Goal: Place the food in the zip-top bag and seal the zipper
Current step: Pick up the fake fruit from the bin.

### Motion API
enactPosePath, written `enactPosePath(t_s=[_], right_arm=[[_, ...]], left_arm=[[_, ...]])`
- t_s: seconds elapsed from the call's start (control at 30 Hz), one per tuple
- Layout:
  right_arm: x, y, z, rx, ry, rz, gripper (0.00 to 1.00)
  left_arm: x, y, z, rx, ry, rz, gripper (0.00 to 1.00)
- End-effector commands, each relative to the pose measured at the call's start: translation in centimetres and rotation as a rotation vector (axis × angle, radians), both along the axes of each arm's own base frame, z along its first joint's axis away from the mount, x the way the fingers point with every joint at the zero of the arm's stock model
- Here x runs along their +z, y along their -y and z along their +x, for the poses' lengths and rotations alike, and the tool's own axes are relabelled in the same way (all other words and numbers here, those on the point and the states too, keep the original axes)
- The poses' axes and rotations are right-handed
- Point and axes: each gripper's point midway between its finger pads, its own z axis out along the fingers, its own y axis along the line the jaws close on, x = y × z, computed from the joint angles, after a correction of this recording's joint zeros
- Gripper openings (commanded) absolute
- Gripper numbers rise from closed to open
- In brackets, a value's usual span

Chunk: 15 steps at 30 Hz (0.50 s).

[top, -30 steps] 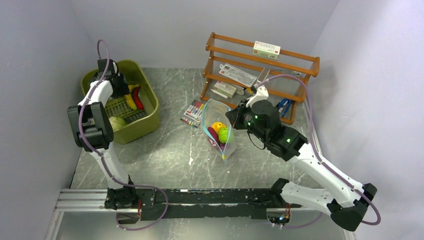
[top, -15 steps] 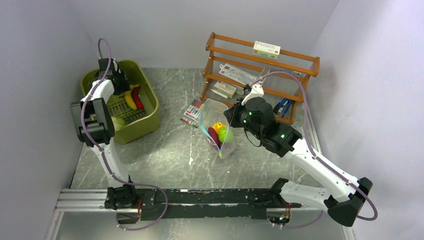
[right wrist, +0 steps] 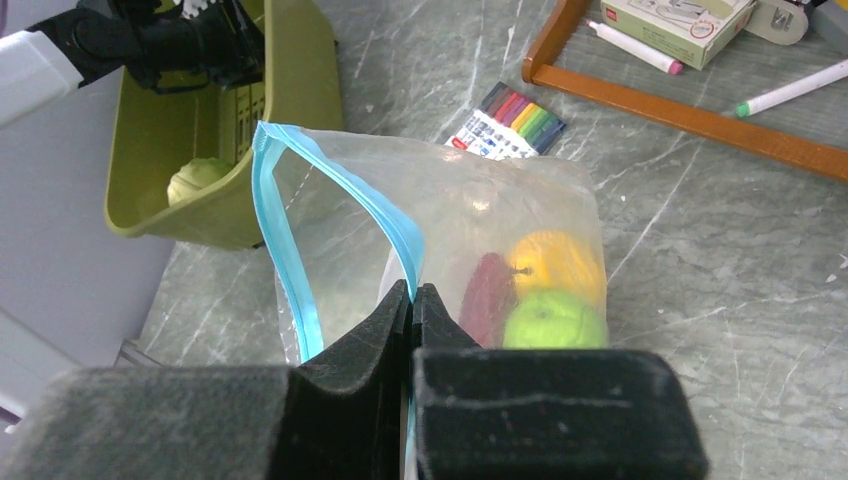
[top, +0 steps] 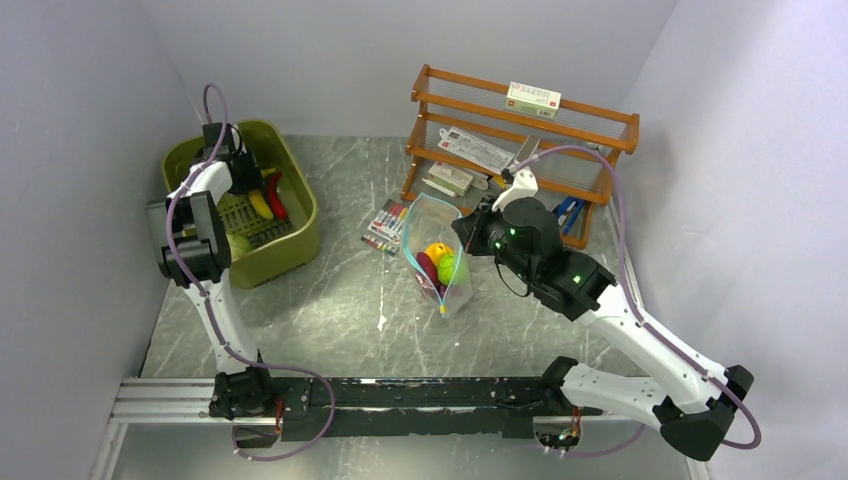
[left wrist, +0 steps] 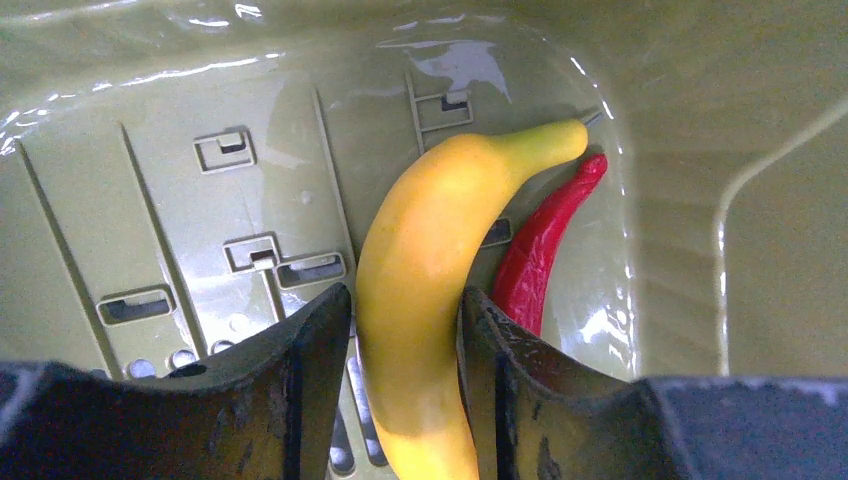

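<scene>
In the green tub (top: 300, 235), we are straddling the banana (left wrist: 420, 260) with our left claw (left wrist: 405, 300).
Its fingers (left wrist: 320, 380) are sitting tight against both sides of the banana, though we cannot tell whether they are gripping; a red chili (left wrist: 540, 250) is lying just beside it. Our right claw (right wrist: 412, 295) is pinching, jaws clenched, the blue zipper (right wrist: 285, 230) edge of the bag (right wrist: 480, 200), which is standing open on the table (top: 340, 300) holding three pieces (right wrist: 555, 318).

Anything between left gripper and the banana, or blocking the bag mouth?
Nothing visible. Left gripper straddles the banana in the tub; the chili lies beside it, outside the jaws. Right gripper pinches the zip-top bag at its rim, mouth open.
</scene>
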Motion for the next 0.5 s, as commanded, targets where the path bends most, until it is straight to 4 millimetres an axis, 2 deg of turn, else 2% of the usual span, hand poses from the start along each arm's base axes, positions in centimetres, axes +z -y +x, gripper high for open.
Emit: enactPosePath(t_s=[0.0, 0.23, 0.47], right_arm=[[1.3, 0.3, -0.2, -0.014, 0.027, 0.051, 0.0], [1.5, 0.8, -0.4, -0.029, 0.032, 0.062, 0.0], [1.5, 0.9, -0.5, -0.029, 0.035, 0.061, 0.0]], left_arm=[[1.7, -0.3, 1.4, -0.019, 0.058, -0.004, 0.43], [1.4, -0.1, 1.0, -0.005, 0.035, -0.018, 0.33], [1.4, 0.5, 0.3, 0.024, -0.011, -0.018, 0.3]])
